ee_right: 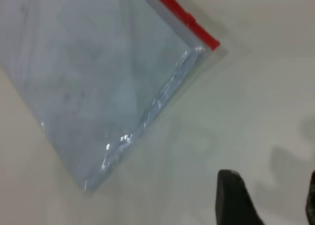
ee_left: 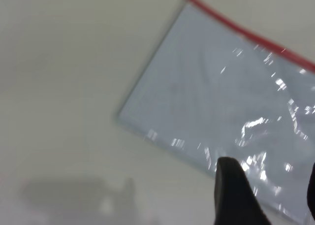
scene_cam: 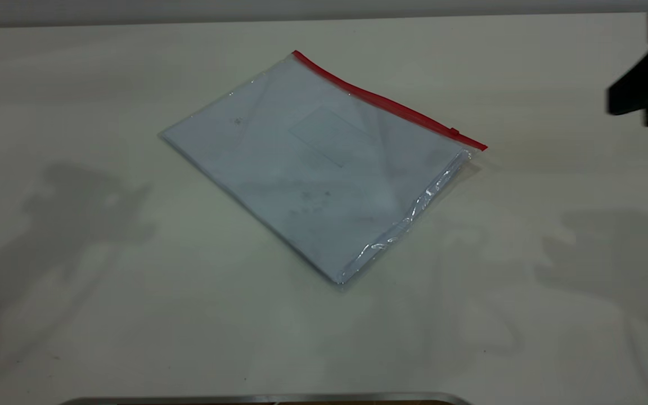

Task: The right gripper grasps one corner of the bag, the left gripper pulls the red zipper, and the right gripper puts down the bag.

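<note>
The bag (scene_cam: 324, 169) lies flat on the pale table, a clear pouch with white paper inside. The red zipper (scene_cam: 386, 101) runs along its far long edge, with the small slider tab (scene_cam: 454, 131) near the right end. The corner of the bag (scene_cam: 473, 151) at that end rests on the table. My right gripper (ee_right: 269, 190) is open and empty above bare table, apart from the bag (ee_right: 98, 77) and its red-strip corner (ee_right: 209, 44). My left gripper (ee_left: 268, 185) is open and empty, held high to the left of the bag. The zipper (ee_left: 246, 30) lies at the bag's far side.
A black part of the right arm (scene_cam: 647, 84) shows at the exterior view's right edge. A metal edge (scene_cam: 268, 399) runs along the table's near side. Arm shadows fall on the table to the left and right of the bag.
</note>
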`<state>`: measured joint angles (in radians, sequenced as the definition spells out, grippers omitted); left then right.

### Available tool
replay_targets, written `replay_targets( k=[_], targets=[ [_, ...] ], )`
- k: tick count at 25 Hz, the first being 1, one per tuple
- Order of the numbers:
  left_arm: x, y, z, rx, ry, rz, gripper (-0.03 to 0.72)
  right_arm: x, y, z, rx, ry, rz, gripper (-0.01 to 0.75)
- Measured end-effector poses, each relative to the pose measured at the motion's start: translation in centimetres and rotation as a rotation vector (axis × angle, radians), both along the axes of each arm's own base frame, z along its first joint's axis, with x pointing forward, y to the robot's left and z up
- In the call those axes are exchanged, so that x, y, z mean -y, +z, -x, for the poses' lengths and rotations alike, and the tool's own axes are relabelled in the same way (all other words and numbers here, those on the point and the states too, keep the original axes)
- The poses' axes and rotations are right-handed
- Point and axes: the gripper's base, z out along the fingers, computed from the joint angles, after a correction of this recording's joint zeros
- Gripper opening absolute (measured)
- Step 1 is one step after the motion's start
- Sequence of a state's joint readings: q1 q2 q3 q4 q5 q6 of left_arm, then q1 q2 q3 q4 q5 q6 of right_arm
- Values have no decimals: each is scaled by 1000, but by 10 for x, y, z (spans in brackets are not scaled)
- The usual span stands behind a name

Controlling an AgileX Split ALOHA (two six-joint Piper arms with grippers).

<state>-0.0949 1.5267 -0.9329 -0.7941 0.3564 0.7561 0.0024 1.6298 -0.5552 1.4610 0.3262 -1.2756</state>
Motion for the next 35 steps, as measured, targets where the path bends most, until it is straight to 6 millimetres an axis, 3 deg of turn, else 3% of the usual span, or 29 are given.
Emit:
replay_targets(
  k=[5, 9, 19, 28, 35],
  targets=[
    [33, -19, -31, 7, -115, -14, 425, -1, -42, -41, -13, 39, 11, 397],
    [49, -29, -47, 14, -141, -25, 425, -3, -74, -60, -47, 87, 4, 412],
    [54, -39, -51, -8, -151, -28, 425, -14, -138, -97, -100, 125, -124, 427],
    [54, -39, -51, -6, -151, -29, 425, -30, -168, -114, -81, 203, -328, 427],
    [54, -39, -52, -5, -152, -30, 425, -34, -173, -127, -45, 204, -398, 427]
  ],
)
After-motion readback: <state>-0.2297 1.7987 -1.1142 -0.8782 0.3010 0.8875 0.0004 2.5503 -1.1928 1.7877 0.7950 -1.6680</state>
